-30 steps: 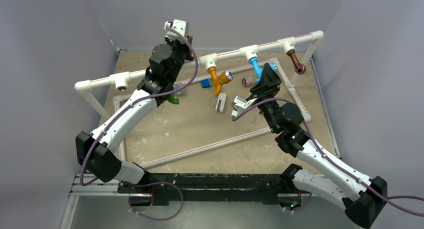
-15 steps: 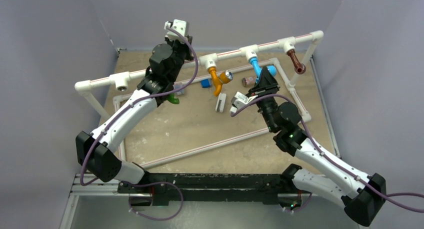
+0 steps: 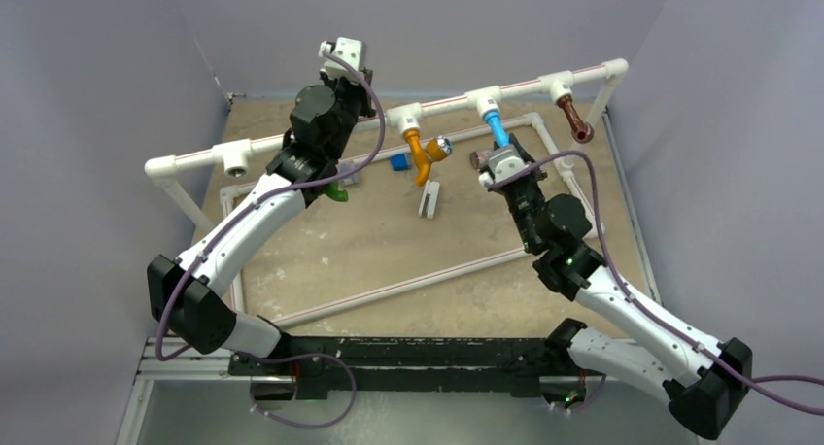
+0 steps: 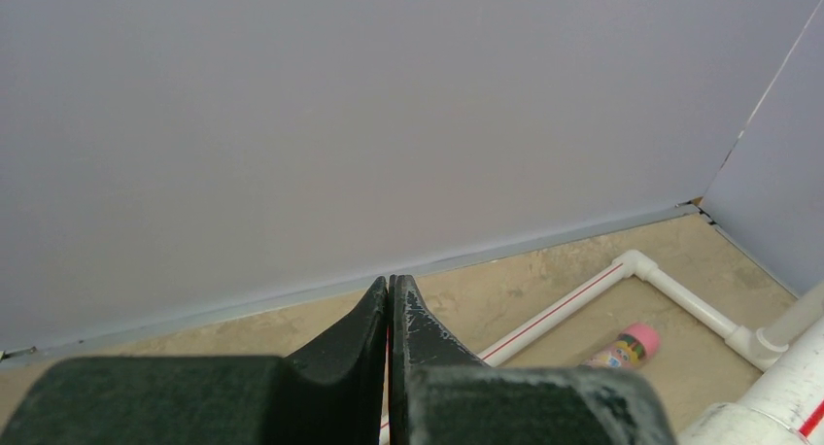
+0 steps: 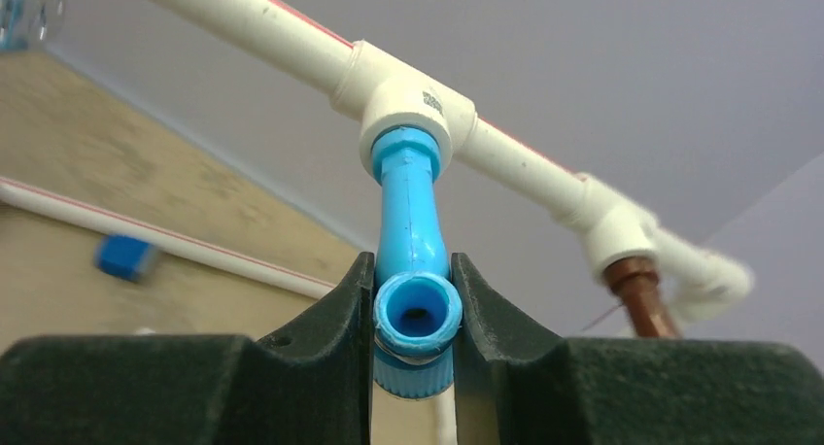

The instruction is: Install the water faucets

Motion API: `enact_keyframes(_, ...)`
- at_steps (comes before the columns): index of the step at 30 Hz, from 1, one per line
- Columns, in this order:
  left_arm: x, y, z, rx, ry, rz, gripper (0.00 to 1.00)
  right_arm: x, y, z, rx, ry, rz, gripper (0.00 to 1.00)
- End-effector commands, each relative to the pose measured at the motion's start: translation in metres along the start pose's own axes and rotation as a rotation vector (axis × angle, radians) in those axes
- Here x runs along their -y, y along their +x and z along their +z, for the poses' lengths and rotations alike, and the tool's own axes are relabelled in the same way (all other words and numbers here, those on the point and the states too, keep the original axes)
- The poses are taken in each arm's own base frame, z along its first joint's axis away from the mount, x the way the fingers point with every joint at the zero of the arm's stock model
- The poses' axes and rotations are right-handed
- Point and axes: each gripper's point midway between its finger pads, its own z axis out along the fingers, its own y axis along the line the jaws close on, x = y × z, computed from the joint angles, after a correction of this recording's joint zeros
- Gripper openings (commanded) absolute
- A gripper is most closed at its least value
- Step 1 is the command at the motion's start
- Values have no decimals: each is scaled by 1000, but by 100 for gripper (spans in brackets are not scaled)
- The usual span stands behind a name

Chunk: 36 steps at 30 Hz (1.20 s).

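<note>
**Right claw clamped on the blue faucet at the raised pipe**

Read the top view as a dial with the arm bases at 6. The raised white pipe [image 3: 194, 158] crosses above the tan worktop [image 3: 389, 251] from 9 up toward 1; a flat pipe frame [image 3: 408, 285] lies on the surface beneath it.

The right claw [image 5: 413, 262] reaches toward 12 and is clamped on the blue faucet [image 5: 408, 207]; in the right wrist view its fingers [image 5: 330, 319] press on either side of the round spout mouth, and the faucet's upper end sits in a white tee fitting [image 5: 403, 105] on the pipe. The orange faucet [image 3: 420, 154] hangs from the next tee toward 9, its silver knob [image 3: 443, 146] pointing to 3; the brown faucet [image 3: 576, 120] hangs from the tee toward 2, nearest the pipe's corner. The green faucet [image 3: 337, 193] sits low on the 9 side, half hidden by the left arm; whether the two touch cannot be told. Farther toward 9, another tee [image 3: 238, 157] shows an open socket.

The left claw [image 4: 389, 285] is raised over the pipe at about 11, facing the back wall; its fingers are pressed together with nothing between them.

A small blue cube [image 3: 398, 160] lies just at 9 of the orange faucet; a white piece [image 3: 428, 200] lies at its 6; a pink-capped cylinder [image 4: 627, 348] lies on the worktop inside the flat frame, just at 9 of the right claw.
</note>
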Motion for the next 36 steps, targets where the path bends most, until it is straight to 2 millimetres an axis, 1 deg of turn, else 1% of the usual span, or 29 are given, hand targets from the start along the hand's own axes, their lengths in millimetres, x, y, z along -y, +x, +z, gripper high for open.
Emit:
enact_keyframes(1,18,187,-36,-558,106,182,0,-6,-43,8,88,-10,684,0)
enact_keyframes(4,17,186,-36,-556,103,182,0,-20,-53,7,94,-46,1011,0)
enact_keyframes(7,18,185,-36,-554,106,181,0,-30,-63,3,112,-86,1274,0)
enact_keyframes(9,19,185,-36,-553,107,181,0,-29,-70,-2,143,-96,1427,0)
enact_keyframes(10,19,185,-36,-553,108,181,0,-29,-74,-3,150,-98,1537,0)
enact_keyframes(12,20,185,-37,-553,110,180,0,-29,-78,-4,151,-106,1684,0)
enact_keyframes(14,20,184,-37,-550,111,179,0,-29,-80,-5,152,-110,1796,0)
enact_keyframes(15,20,183,-37,-549,110,179,0,-29,-82,-7,159,-120,1889,0)
enact_keyframes(17,21,183,-37,-547,113,179,0,-29,-87,-9,165,-144,2014,0)
enact_keyframes(20,22,183,-37,-548,116,175,0,-29,-90,-11,160,-172,2177,0)
enact_keyframes(22,22,182,-37,-548,117,174,0,-24,-94,-13,176,-185,2262,0)
enact_keyframes(29,22,182,-38,-547,117,177,0,-6,-115,-18,206,-256,2438,0)
enact_keyframes(32,22,181,-37,-545,116,178,0,4,-127,-19,198,-265,2451,0)
enact_keyframes(36,22,181,-37,-544,116,180,0,9,-130,-21,165,-252,2480,0)
